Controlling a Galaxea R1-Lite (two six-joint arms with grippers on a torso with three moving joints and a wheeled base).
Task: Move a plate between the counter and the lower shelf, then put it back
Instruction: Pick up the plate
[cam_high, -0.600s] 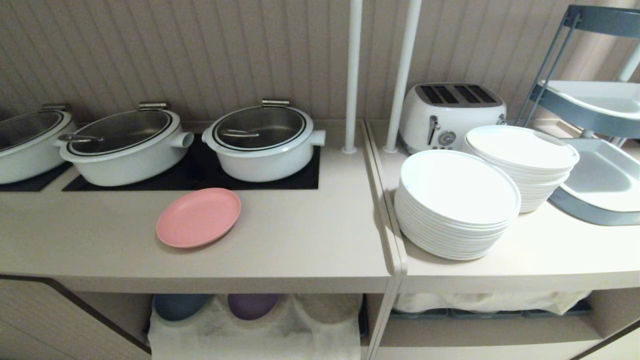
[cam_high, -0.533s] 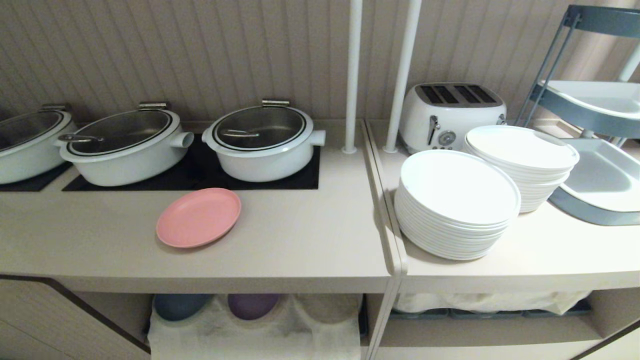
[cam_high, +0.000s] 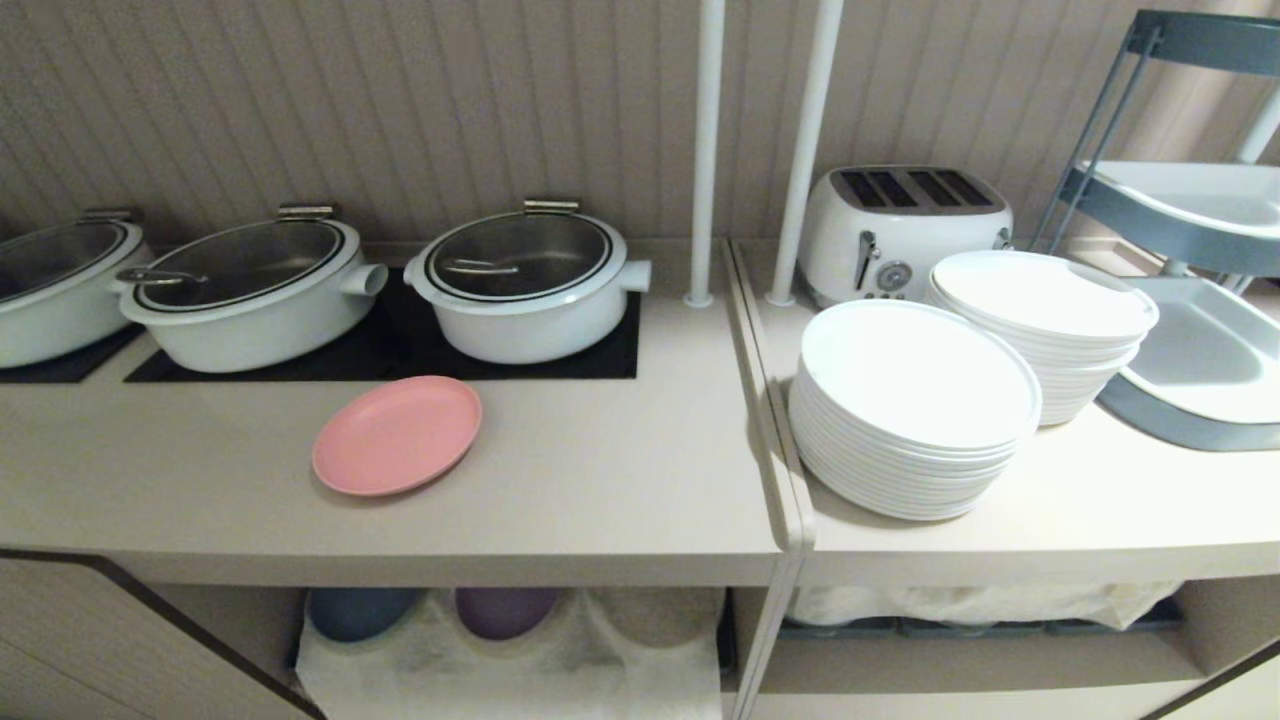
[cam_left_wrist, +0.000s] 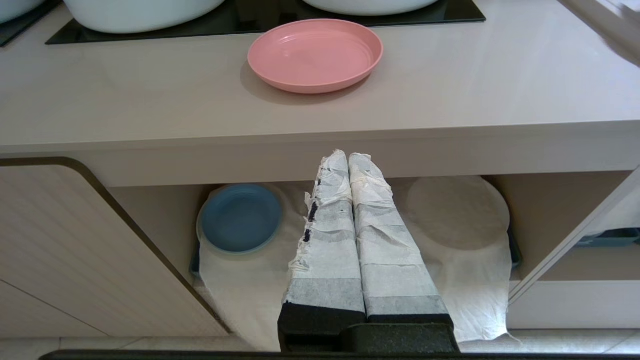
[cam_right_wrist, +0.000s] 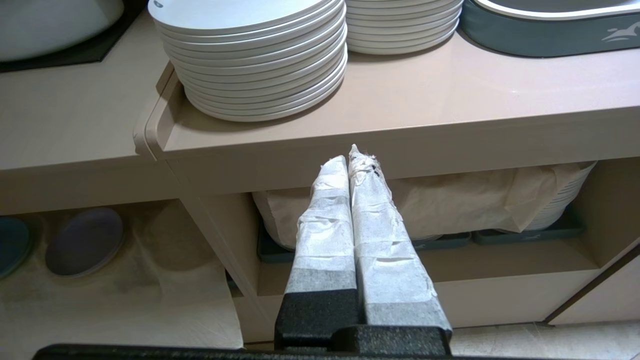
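The pink plate (cam_high: 397, 434) lies flat on the beige counter (cam_high: 580, 470), just in front of the black panel (cam_high: 400, 345); it also shows in the left wrist view (cam_left_wrist: 315, 54). Below is the lower shelf (cam_high: 510, 640), its white cloth (cam_left_wrist: 250, 295) draped over round stacks. My left gripper (cam_left_wrist: 348, 156) is shut and empty, hanging in front of the counter's edge, below the plate. My right gripper (cam_right_wrist: 350, 159) is shut and empty too, off to the right before the neighbouring cubby. Neither arm appears in the head view.
White pots (cam_high: 525, 285) stand on the black panel behind the plate. A blue plate (cam_left_wrist: 241, 217) and a purple plate (cam_high: 505, 608) rest on the shelf cloth. Two stacks of white plates (cam_high: 915, 400), a toaster (cam_high: 900, 230) and grey-blue trays (cam_high: 1200, 350) fill the right-hand top.
The head view has not shifted. The plate and both grippers have not moved.
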